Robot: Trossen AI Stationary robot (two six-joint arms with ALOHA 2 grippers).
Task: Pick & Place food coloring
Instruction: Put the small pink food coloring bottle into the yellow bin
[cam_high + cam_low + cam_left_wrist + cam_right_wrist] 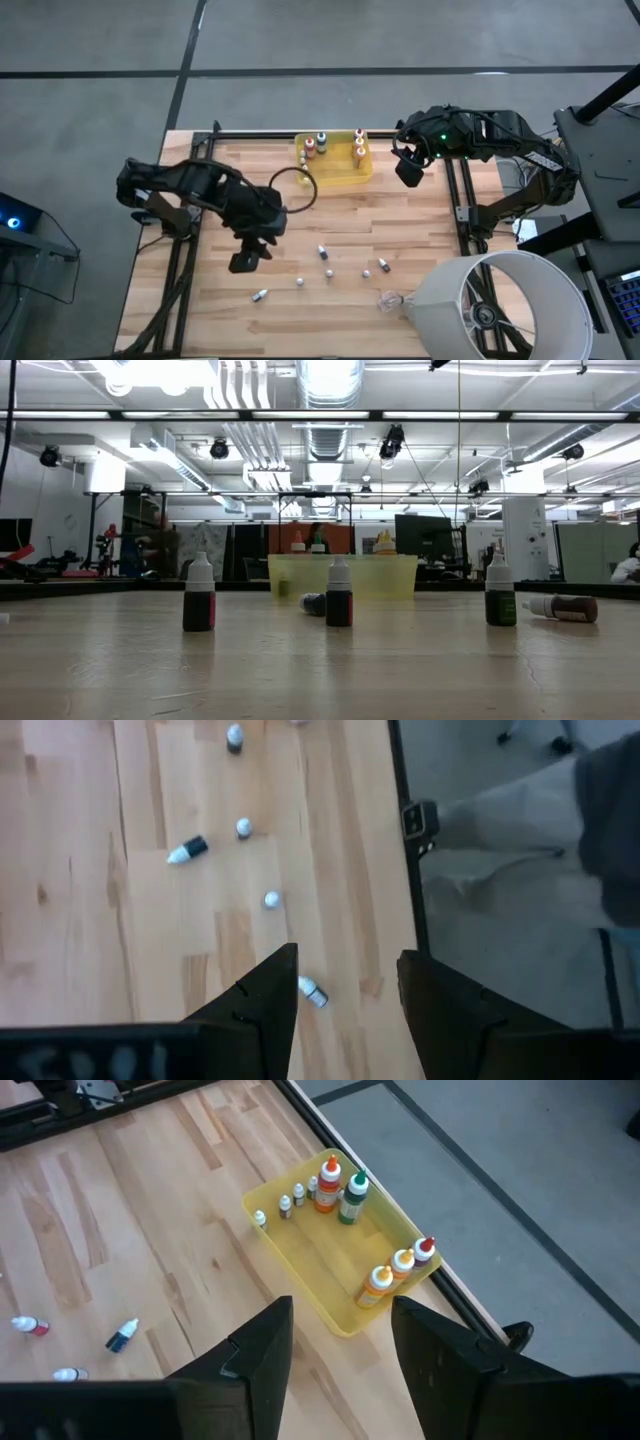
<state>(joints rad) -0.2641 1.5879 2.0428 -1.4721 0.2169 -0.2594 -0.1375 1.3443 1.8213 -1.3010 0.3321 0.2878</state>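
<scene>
My left gripper point(247, 262) hangs over the near half of the table, its arm reaching in from the left, fingers parted and holding nothing. My right gripper point(408, 170) hovers at the far right side, fingers likewise apart and empty.

Parted fingers point(265, 1005) above wooden table point(70, 870), six small bottles point(187, 850) scattered
</scene>
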